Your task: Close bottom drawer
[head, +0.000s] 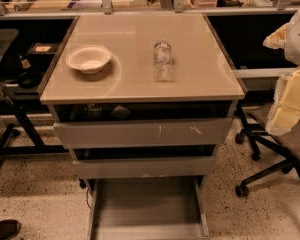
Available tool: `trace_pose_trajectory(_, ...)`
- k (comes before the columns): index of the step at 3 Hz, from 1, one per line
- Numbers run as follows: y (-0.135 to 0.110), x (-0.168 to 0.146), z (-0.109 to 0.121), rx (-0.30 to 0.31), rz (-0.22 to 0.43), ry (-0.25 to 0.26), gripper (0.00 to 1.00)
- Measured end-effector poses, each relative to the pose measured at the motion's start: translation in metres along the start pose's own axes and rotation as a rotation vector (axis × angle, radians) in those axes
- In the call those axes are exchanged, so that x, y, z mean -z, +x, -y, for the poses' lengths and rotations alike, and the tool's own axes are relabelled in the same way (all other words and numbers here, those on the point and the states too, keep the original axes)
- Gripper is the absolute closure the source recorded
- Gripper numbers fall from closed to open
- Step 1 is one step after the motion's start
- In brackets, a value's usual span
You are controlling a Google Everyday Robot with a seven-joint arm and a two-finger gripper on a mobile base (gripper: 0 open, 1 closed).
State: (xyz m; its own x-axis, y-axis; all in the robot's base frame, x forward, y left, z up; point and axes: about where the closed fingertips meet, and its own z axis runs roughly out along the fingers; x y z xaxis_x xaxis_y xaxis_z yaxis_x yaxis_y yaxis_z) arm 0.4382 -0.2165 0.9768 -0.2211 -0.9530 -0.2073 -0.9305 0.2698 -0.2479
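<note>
end effector waits at the right, bottom drawer stands far out

end effector (288, 106) sits at the right edge of the view, close to the camera and higher than the worktop, well apart from the cabinet. i cannot tell whether it is wide or narrow. nearest along the floor, the bottom drawer (147, 204) is pulled far out, its flat tray showing and its low front panel at the lower edge of the view. to close it well, i judge the end effector should drop to that panel, meet it near the middle and push straight back, so the tray does not skew on its runners. behind and above, the mid drawer front (145, 167) and the scratched top drawer front (142, 133) stand a little proud of the cabinet; they are best left alone. farther back, the worktop (130, 39) carries a bowl (89, 59) and a clear bottle (162, 60), so a steady, unhurried push should spare them a jolt.
</note>
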Motion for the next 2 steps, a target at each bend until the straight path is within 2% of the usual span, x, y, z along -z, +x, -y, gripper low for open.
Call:
trace_pose_trajectory(1,0.0,0.0,0.0,0.0,0.0,0.0,0.0)
trace_pose_trajectory(2,0.0,0.0,0.0,0.0,0.0,0.0,0.18)
